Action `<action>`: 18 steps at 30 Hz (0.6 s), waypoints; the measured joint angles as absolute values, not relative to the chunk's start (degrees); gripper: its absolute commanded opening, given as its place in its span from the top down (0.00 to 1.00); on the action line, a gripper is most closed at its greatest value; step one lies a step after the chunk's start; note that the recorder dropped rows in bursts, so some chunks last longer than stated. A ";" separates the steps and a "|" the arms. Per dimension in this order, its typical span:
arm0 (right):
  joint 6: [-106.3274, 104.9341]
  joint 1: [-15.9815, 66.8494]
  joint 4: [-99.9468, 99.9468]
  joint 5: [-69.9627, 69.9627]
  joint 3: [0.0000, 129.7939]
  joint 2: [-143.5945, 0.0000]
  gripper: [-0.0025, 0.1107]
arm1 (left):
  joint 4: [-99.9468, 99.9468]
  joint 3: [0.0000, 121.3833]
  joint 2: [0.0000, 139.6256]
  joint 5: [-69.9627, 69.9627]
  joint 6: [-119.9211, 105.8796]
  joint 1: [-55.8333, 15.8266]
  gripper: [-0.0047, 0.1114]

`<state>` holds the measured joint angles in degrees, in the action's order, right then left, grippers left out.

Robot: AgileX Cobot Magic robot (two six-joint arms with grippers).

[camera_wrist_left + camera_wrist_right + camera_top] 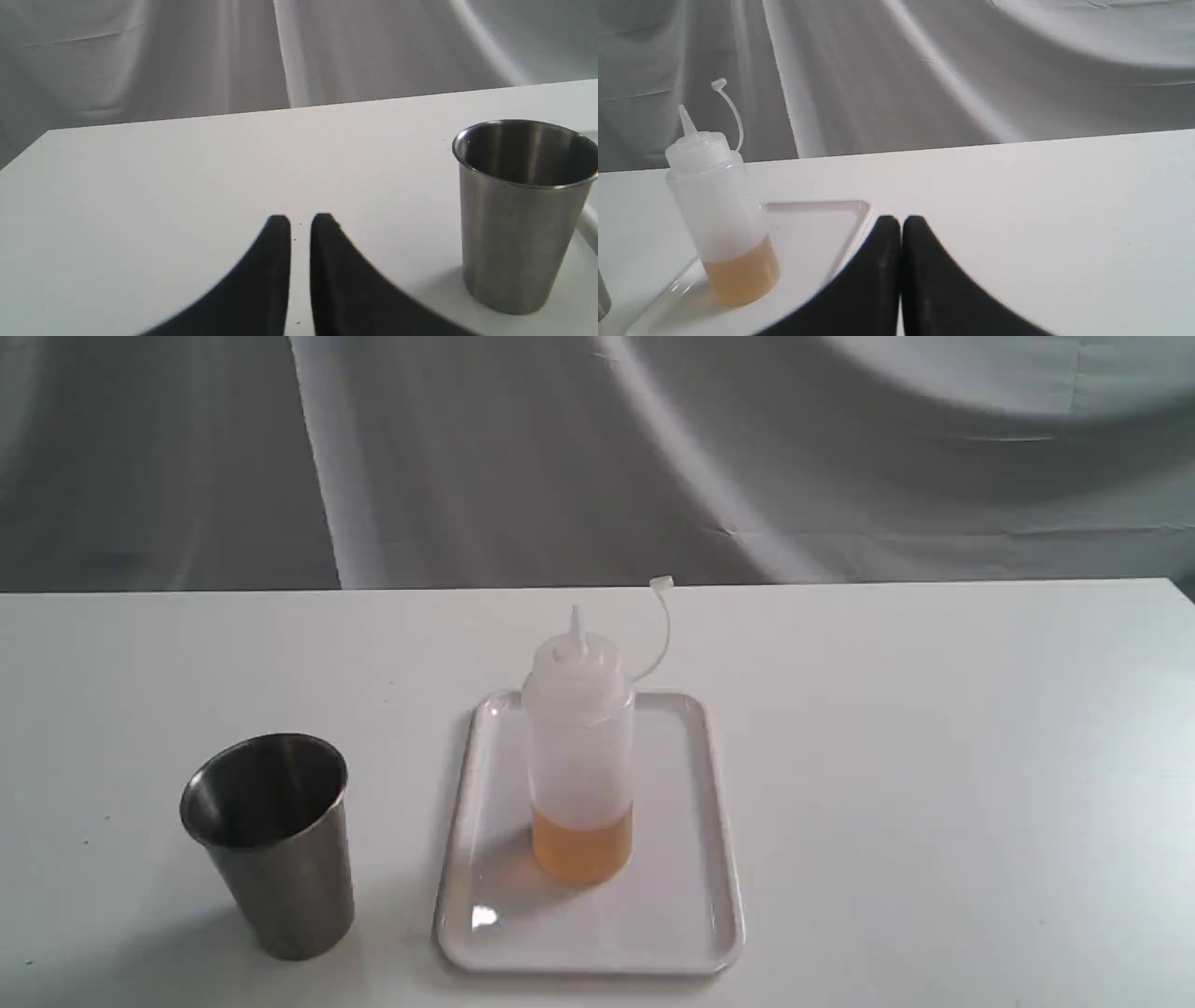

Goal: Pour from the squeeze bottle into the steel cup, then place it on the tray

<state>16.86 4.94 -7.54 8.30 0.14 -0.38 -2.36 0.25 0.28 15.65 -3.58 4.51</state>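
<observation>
Squeeze bottle (pixel 581 756): stands upright on the tray (pixel 691 915), near the middle, slightly toward the near end. Holds amber liquid in its lowest part only; translucent and whitish above that. Cone nozzle uncapped and pointing straight up; thin strap arcs up from the collar with the small cap dangling at its end, off to one side.

Tray: white, glossy, low rim, rounded corners. Lies flat on the white table (pixel 934 756), long side running away from the exterior camera. Carries only the bottle.

Steel cup (pixel 271 845): stands upright on the table, left of the tray in the exterior view, near it but not touching. Mouth open upward, brushed outside, dark shiny inside. Contents hard to judge from these angles; possibly some liquid at the bottom, not clear enough to say.

Left gripper (pixel 300 221): held nearly level, well above the table, the cup off to one side and clear of it. Black fingers drawn close, a thin slit of table showing between them, nothing held.

Right gripper (pixel 900 221): held nearly level, well above the table, well apart from the bottle. Fingers pressed together, nothing between them.

Backdrop (pixel 653 457): creased grey cloth behind the table's far edge.
</observation>
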 measured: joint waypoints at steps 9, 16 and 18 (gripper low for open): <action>16.86 4.03 -8.18 13.74 0.14 -0.38 0.98 | -2.36 0.26 0.28 15.65 -3.58 4.51 0.89; 15.08 4.03 -8.33 19.29 0.14 -0.38 0.98 | -2.36 0.26 0.28 15.65 -3.58 4.51 0.89; 13.67 3.51 -8.33 19.41 0.14 -0.38 0.98 | -2.36 0.26 0.28 15.65 -3.58 4.51 0.89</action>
<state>13.67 3.51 -8.33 19.41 0.14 -0.38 -2.36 0.25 0.28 15.65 -3.58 4.51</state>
